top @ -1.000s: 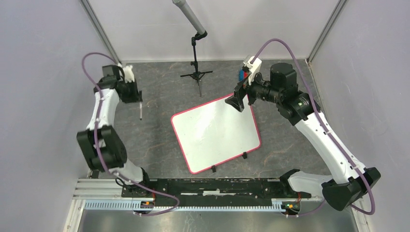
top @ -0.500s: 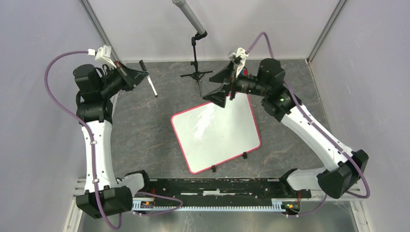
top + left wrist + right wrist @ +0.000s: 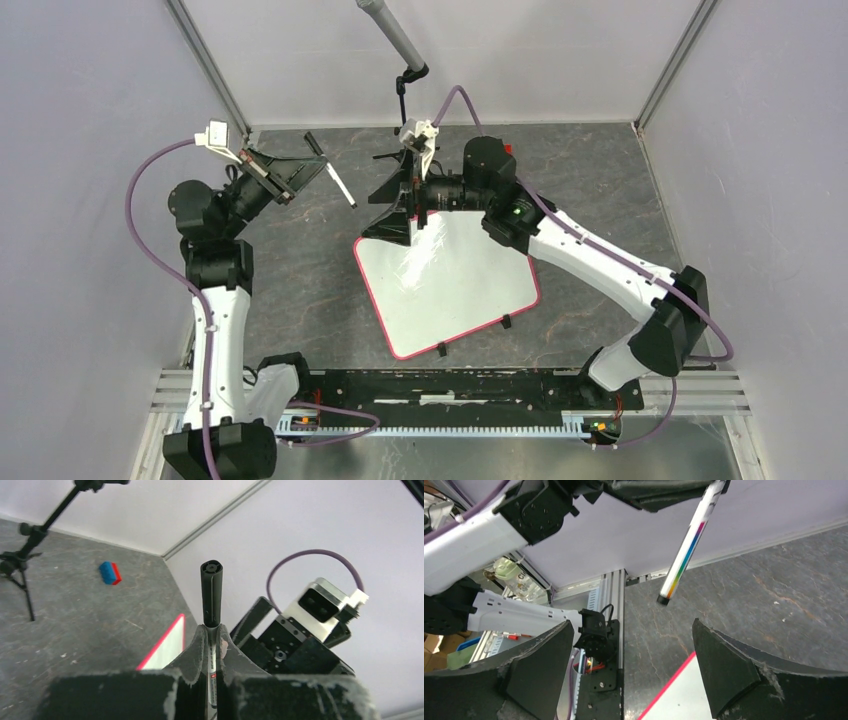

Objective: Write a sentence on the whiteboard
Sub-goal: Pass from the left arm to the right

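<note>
**Top view.**
- Change: a second ago the left arm sat low at the left, its marker (image 3: 340,188) pointing down at the tabletop (image 3: 300,280). It is now raised and swung toward the centre. The left fingers (image 3: 303,166) are clamped across the marker, which is held in the air, clear of the board.
- Change: the right arm has swept from the board's far right corner to its far left corner. The right fingers (image 3: 390,192) are spread wide, hold nothing, and face the marker.
- Reading: the two arms are meeting, probably to pull the cap or pass the marker over. Writing has not begun.
- Whiteboard (image 3: 460,285): lies flat on the tabletop at centre, turned at an angle. Thin pink-red rim, rounded corners, small black clips on the near edge. The surface is blank, with a patch of glare.
- Stand (image 3: 404,110): stands behind the board, by the far wall.

**Left wrist view.**
- The fingers are closed tight on the marker barrel, and its black cap (image 3: 211,592) sticks out beyond them, apparently still on.
- One red-rimmed corner of the whiteboard (image 3: 167,647) shows below, white and unmarked.
- A blue-and-red block (image 3: 109,573) lies on the tabletop, well apart from the board.

**Right wrist view.**
- Both fingers are set far apart with nothing between them.
- The marker (image 3: 684,555) hangs above and ahead, not yet between the fingers: white barrel, rainbow stripe, dark end.
- A corner of the whiteboard (image 3: 674,697) sits at the bottom edge, bare.
</note>
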You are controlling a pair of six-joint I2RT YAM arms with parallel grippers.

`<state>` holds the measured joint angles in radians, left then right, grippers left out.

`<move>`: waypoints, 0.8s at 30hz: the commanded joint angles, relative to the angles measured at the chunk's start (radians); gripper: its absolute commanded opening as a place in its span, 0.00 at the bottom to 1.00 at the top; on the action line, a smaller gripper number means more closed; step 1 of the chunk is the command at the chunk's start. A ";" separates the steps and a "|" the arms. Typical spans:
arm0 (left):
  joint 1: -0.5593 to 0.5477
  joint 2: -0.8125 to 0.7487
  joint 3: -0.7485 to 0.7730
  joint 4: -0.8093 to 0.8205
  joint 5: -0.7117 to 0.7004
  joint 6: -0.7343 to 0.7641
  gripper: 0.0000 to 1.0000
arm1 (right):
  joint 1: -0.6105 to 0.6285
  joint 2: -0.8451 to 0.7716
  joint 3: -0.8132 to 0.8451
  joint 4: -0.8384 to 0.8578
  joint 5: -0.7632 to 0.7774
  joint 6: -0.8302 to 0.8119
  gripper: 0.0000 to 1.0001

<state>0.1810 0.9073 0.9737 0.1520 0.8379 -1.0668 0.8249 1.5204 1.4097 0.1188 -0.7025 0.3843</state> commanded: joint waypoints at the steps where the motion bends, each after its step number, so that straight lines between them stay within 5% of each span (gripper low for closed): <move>1: -0.049 -0.056 -0.019 0.132 -0.033 -0.132 0.02 | 0.022 0.021 0.095 0.034 0.052 0.023 0.93; 15: -0.095 -0.082 -0.121 0.228 -0.074 -0.219 0.02 | 0.044 0.089 0.140 0.055 0.068 0.069 0.73; 19: -0.100 -0.086 -0.140 0.248 -0.069 -0.233 0.02 | 0.045 0.096 0.140 0.065 0.062 0.076 0.54; 24: -0.109 -0.076 -0.135 0.242 -0.027 -0.199 0.04 | 0.044 0.067 0.131 0.011 0.090 0.021 0.07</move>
<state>0.0807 0.8360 0.8288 0.3492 0.7784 -1.2556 0.8661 1.6199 1.5051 0.1253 -0.6285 0.4496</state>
